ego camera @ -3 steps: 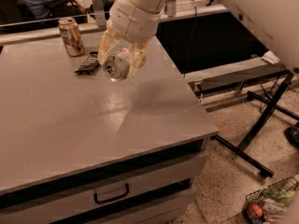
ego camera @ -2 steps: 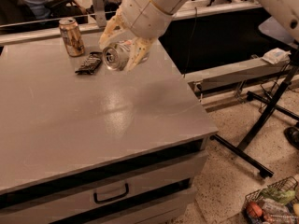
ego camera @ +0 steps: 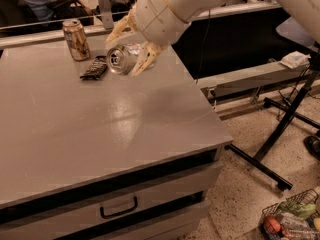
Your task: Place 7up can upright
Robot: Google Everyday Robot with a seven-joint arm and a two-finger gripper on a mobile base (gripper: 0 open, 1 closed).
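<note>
The 7up can (ego camera: 121,59) is a pale can held on its side, its silver top facing me, a little above the grey table (ego camera: 75,129) near the far edge. My gripper (ego camera: 131,45) is shut on the 7up can, with one cream finger (ego camera: 119,30) above it and one finger (ego camera: 144,59) to its right. The white arm comes in from the upper right.
A gold-brown can (ego camera: 76,39) stands upright at the table's far left. A dark snack packet (ego camera: 94,70) lies flat just left of the held can. The table has a drawer (ego camera: 118,207) in front. A black stand (ego camera: 280,134) and a basket (ego camera: 290,221) are on the floor to the right.
The gripper with the can has moved up. The can stays on its side.
</note>
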